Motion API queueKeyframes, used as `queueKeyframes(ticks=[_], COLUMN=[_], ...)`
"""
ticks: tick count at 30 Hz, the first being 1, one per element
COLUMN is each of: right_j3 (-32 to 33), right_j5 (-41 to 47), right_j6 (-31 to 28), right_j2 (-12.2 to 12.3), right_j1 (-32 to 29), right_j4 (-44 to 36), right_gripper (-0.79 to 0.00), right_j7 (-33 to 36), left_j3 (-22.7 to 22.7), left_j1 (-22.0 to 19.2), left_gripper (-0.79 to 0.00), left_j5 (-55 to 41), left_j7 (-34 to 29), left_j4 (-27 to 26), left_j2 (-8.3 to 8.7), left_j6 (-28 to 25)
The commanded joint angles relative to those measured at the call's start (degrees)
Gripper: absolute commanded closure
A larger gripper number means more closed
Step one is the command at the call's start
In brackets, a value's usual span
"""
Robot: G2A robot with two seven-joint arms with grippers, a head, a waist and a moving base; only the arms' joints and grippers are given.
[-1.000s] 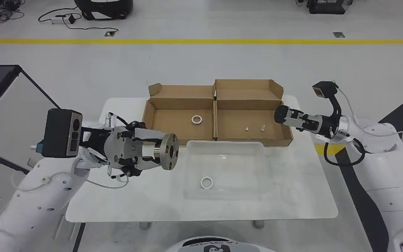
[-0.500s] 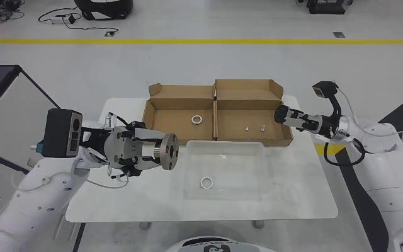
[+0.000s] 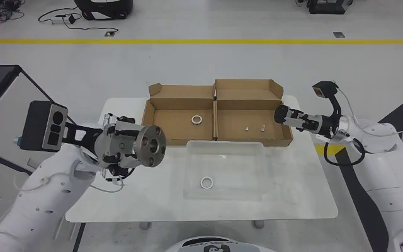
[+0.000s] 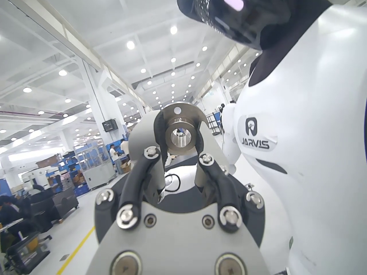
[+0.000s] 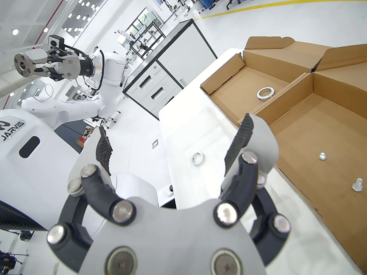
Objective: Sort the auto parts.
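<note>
On the white table (image 3: 296, 183): one cardboard box (image 3: 181, 94) of two compartments, lids folded back, and one clear tray (image 3: 223, 146) just in front of it, nearer the robot. Box, compartment on the left arm's side: one metal ring (image 3: 197, 118), lying flat. Box, compartment on the right arm's side: two small metal fasteners (image 3: 247, 128) (image 3: 262, 126), near each other but apart. Tray: one second ring (image 3: 206, 183), flat on the floor of the tray, well apart from the walls. Left gripper (image 4: 178, 138): raised above the table's left part, beside the tray, fingers (image 4: 158, 133) closed on the hub of a flanged metal part (image 4: 186, 113), flange face turned away from the wrist. Right gripper (image 5: 175, 133): held at the box's right end, fingers (image 5: 243, 135) spread wide apart, pointed across the box and tray.
</note>
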Motion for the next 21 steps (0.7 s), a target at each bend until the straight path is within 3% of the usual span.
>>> queueKeyframes(ticks=[1,21], right_j3=[0.0,0.0], right_j5=[0.0,0.0], right_j6=[0.0,0.0], right_j2=[0.0,0.0], right_j1=[0.0,0.0], right_j4=[0.0,0.0], right_gripper=[-0.785,-0.785], right_j7=[0.0,0.0], left_j3=[-0.19,0.0], left_j1=[-0.04,2.13], left_gripper=[0.0,0.0], left_j5=[-1.94,-11.37], left_j7=[-0.18,-0.48], left_j4=[-0.38,-2.97], left_j2=[-0.37,-3.88], left_j6=[-0.15,-0.46])
